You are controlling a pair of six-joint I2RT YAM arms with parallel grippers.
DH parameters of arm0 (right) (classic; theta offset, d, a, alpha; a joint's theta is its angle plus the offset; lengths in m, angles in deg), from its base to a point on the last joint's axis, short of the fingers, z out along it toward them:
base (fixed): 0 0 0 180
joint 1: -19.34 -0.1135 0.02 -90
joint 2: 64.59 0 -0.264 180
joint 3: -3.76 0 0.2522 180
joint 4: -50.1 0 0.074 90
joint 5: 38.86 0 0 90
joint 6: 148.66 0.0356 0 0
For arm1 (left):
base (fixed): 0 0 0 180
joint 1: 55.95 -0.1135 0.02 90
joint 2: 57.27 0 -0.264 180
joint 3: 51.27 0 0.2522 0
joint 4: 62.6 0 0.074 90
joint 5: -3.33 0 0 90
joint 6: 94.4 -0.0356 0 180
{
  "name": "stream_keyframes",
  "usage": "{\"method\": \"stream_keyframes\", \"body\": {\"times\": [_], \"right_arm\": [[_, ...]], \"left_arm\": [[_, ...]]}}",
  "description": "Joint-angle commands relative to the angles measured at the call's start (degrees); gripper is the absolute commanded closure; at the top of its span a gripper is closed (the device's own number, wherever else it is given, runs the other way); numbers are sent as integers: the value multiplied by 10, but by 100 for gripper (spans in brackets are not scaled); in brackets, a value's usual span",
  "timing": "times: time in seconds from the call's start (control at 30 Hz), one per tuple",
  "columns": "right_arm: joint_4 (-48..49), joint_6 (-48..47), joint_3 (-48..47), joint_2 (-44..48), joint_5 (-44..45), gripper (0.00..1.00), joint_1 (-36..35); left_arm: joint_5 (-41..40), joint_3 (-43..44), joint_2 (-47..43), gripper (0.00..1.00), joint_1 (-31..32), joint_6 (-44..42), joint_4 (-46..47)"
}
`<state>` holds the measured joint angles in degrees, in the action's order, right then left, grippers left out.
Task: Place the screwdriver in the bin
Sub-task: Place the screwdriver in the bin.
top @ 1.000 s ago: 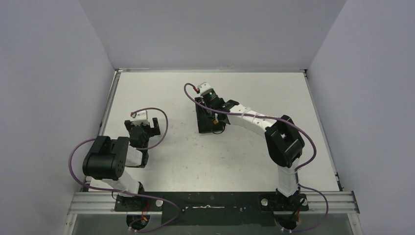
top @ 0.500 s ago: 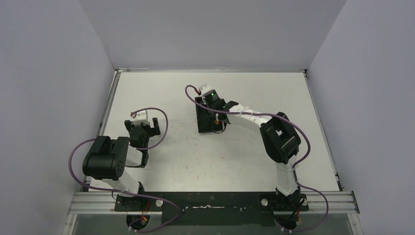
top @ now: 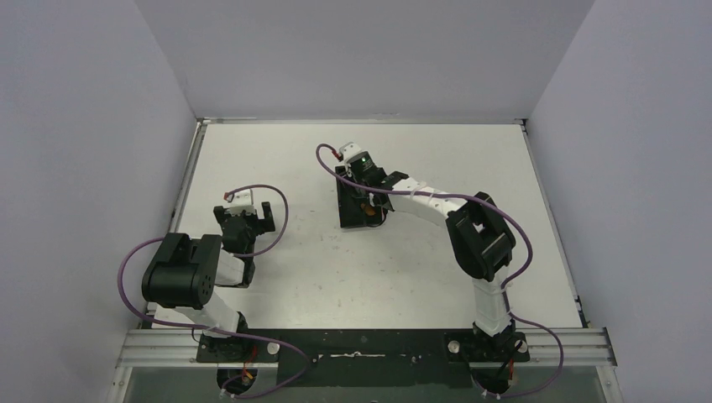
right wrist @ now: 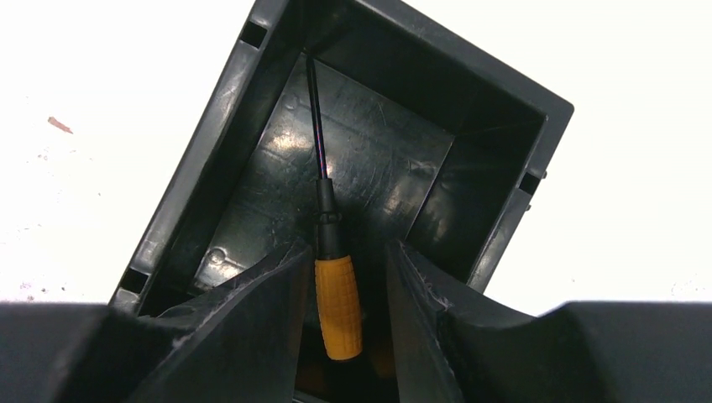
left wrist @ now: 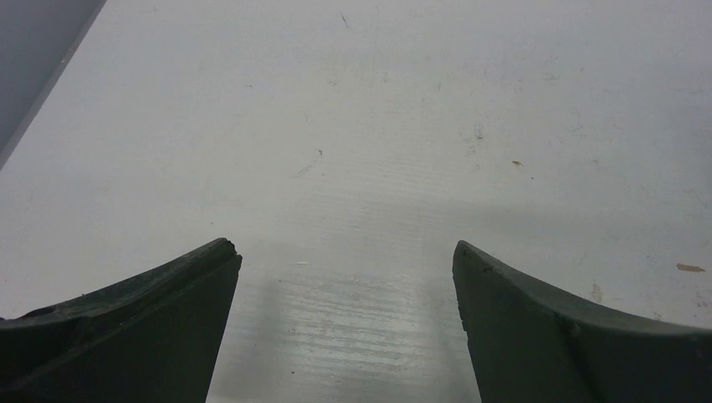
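The black bin (right wrist: 197, 159) lies in the middle of the table (top: 277, 159), under my right wrist. The screwdriver (right wrist: 337, 306) lies inside it, its orange handle towards me and its thin dark shaft pointing to the bin's far corner. My right gripper (right wrist: 346, 248) reaches down into the bin with its fingers on either side of the handle. It is open, with a gap showing on the right of the handle. In the top view the right gripper (top: 363, 193) covers only part of the bin (top: 348, 215). My left gripper (left wrist: 344, 252) is open and empty over bare table.
The left arm (top: 243, 211) rests at the left of the table, well apart from the bin. Grey walls enclose the table on the left, back and right. A purple cable (top: 323, 159) loops off the right wrist beside the bin.
The right arm's elbow has shifted a little to the left while its gripper stayed over the bin. The left arm has not moved.
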<state>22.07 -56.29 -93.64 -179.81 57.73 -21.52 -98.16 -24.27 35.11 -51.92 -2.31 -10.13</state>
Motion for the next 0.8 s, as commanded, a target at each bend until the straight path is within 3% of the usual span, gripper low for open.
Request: {"method": "stream_keyframes", "body": {"times": [0.0,0.17,0.33,0.4,0.77], "right_arm": [[0,7,-34,30,4,59,-3],[-17,13,-50,43,3,45,-6],[-28,17,-61,56,0,19,-8],[-36,19,-67,58,0,2,-7],[-73,25,-118,73,17,0,-10]], "left_arm": [[7,14,-1,3,1,-4,30],[7,14,-1,3,1,-4,30],[7,14,-1,3,1,-4,31],[7,14,0,3,1,-4,31],[7,14,0,3,1,-4,30]]}}
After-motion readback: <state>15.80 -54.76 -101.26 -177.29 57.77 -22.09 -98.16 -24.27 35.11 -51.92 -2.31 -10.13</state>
